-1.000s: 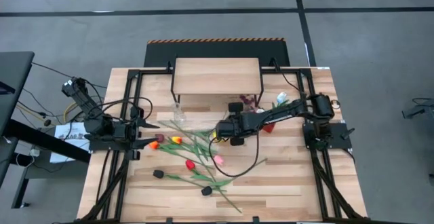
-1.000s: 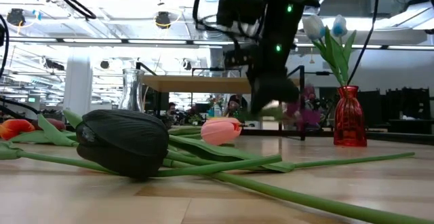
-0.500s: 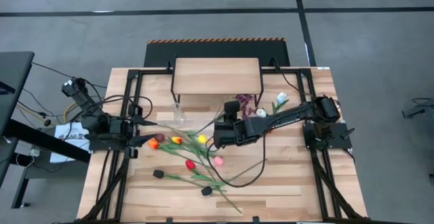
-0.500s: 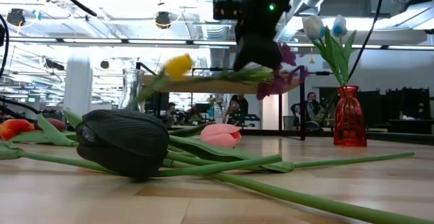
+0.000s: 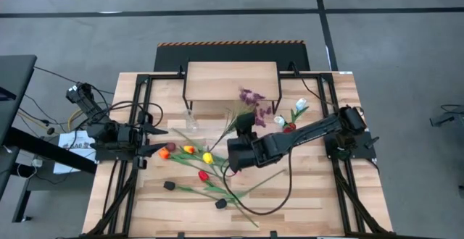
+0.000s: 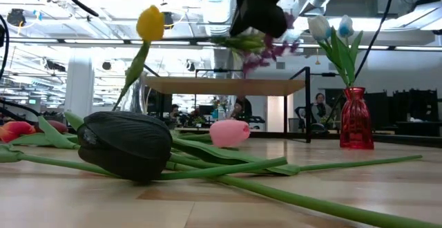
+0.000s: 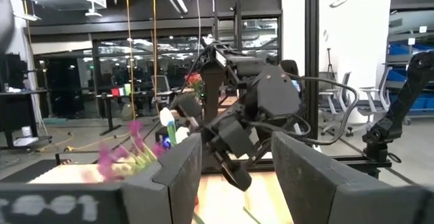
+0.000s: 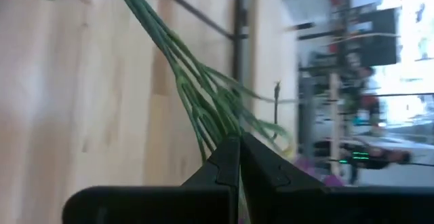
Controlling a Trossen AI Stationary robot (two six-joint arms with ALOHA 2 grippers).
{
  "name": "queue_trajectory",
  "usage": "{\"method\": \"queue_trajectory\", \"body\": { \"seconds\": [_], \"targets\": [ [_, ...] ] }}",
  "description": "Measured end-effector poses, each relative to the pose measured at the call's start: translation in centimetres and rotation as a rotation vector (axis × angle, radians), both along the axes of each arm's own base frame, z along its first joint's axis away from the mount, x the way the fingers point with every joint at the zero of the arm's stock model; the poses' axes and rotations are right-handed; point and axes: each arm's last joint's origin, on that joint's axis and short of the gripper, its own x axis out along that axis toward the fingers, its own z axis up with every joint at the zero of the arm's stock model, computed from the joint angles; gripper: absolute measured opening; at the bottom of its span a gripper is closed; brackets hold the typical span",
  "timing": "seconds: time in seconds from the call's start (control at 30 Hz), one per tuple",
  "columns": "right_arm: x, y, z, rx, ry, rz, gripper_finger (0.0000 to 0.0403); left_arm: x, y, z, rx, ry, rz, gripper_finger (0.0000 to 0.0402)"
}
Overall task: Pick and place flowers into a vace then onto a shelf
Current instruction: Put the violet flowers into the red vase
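Note:
My right gripper hangs over the middle of the table, shut on a bunch of flowers: a yellow tulip and a purple sprig. A clear glass vase stands in front of the light-wood shelf. More flowers lie by their stems and heads on the table: red, pink, black. My left gripper waits open at the table's left side, with nothing between its fingers. My right gripper pinches a bundle of several green stems between its two shut fingers, slanting down from the table's right. The bunch is lifted clear of the table. The yellow head stands out on one side of the fingers and the purple blossoms on the other.
A red vase with white and blue flowers stands at the right, near the shelf's right leg. An orange tulip lies just in front of my left gripper. Black frame rails run along both table sides.
My right gripper has risen from the table with the bunch and gone slightly toward the left edge, rolling its wrist. The yellow tulip and the purple sprig have come up clear of the table, and the bunch has turned about, so the yellow head has swung high.

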Motion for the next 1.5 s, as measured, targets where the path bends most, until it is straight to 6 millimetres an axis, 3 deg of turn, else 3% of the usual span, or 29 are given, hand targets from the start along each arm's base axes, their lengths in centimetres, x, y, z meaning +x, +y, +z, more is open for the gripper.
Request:
{"method": "queue_trajectory", "body": {
  "seconds": [0.27, 0.57, 0.87, 1.17, 1.5],
  "targets": [
    [-0.1, 0.3, 0.8, -0.166, 0.000, -0.018, 0.0000, 0.8, 0.0, -0.4, -0.069, 0.039, 0.061, 0.0171],
    [0.0, -0.1, 0.9, -0.199, 0.011, -0.027, 0.0000, 3.2, 0.0, -1.8, -0.110, 0.117, 0.160, 0.0171],
    [0.1, 0.1, 0.9, -0.203, 0.006, -0.021, 0.0000, 6.2, 0.3, -2.6, -0.151, 0.116, 0.068, 0.0171],
    [-0.1, 0.6, 0.9, -0.203, 0.005, -0.007, 0.0000, 8.6, 1.7, -3.7, -0.162, 0.135, 0.136, 0.0171],
    [-0.2, 1.1, 0.9, -0.202, 0.004, 0.008, 0.0000, 10.4, 3.6, -4.4, -0.197, 0.119, 0.088, 0.0171]
  ]
}}
